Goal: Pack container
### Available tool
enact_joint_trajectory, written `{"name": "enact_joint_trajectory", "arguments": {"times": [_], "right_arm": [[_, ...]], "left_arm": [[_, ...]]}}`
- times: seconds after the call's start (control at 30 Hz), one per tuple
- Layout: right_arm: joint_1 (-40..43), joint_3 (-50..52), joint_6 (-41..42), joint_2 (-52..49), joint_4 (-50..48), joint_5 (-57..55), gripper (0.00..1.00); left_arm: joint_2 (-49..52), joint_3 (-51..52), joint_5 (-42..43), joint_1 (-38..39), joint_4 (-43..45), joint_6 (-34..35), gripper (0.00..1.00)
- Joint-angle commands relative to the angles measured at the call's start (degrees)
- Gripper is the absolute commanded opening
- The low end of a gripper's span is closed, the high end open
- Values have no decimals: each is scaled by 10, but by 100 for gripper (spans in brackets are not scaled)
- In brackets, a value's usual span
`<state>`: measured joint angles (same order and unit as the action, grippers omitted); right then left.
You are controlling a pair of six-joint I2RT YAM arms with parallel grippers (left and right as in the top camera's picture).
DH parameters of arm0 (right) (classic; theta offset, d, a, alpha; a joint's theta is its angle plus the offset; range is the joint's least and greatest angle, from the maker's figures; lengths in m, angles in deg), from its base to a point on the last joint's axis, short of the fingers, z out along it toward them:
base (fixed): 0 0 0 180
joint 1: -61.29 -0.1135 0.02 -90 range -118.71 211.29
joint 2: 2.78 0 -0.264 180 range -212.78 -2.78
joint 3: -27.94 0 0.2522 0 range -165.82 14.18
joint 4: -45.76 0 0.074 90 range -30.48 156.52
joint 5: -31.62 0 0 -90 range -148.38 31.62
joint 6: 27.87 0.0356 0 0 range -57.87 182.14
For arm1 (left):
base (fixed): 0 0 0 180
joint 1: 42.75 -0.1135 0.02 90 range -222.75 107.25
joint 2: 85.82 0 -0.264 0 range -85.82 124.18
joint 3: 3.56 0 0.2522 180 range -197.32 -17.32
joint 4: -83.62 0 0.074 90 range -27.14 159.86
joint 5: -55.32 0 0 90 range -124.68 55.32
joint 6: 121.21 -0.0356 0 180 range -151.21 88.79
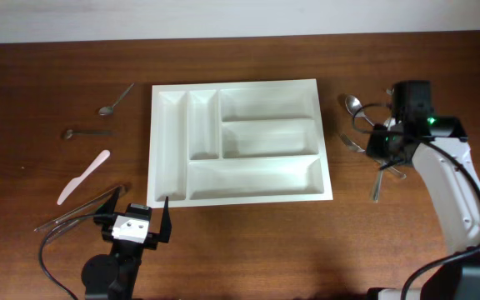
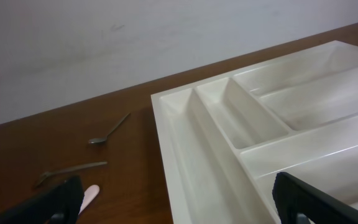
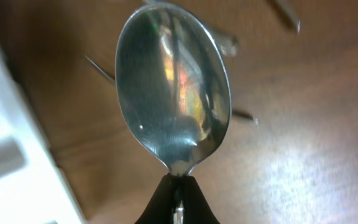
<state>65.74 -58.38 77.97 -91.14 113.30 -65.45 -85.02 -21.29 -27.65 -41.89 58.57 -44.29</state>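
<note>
The container, a white five-compartment cutlery tray (image 1: 238,85), lies at the table's middle with no cutlery showing in it. My right gripper (image 1: 380,143) is to the right of the tray, over a pile of cutlery. In the right wrist view it (image 3: 178,190) is shut on the neck of a metal spoon (image 3: 173,93), bowl pointing away, above the wood, with the tray's edge (image 3: 5,155) at the left. My left gripper (image 1: 136,218) is open and empty at the tray's front left corner. The left wrist view shows the tray rim (image 2: 164,134) between its fingers (image 2: 179,214).
Left of the tray lie a spoon (image 1: 117,100), a small spoon (image 1: 86,132), a white plastic knife (image 1: 82,177) and long metal pieces (image 1: 82,212). A spoon (image 1: 352,104) and other cutlery (image 1: 376,185) lie on the right. The left spoons also show in the left wrist view (image 2: 107,132).
</note>
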Motion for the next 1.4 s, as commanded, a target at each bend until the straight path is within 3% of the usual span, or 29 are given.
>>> {"name": "enact_joint_trajectory", "arguments": {"times": [0.0,0.23,0.47,0.77,1.07,1.23,1.37], "right_arm": [[1,-50,-10,-1,-5,44,4],[0,-79,-3,-1,-56,179,4],[-50,-79,68,-1,-128,217,4],[-172,-79,107,-12,-301,203,4],[-225,-79,151,-61,-400,187,4],[-233,-79,144,-98,-421,216,4],[-232,-79,55,-120,-418,280,4]], "left_arm": [[-5,5,2,0,2,-1,99],[-5,5,2,0,2,-1,99],[-5,5,2,0,2,-1,99],[-5,5,2,0,2,-1,99],[-5,5,2,0,2,-1,99],[-5,5,2,0,2,-1,99],[-5,5,2,1,2,-1,99]]}}
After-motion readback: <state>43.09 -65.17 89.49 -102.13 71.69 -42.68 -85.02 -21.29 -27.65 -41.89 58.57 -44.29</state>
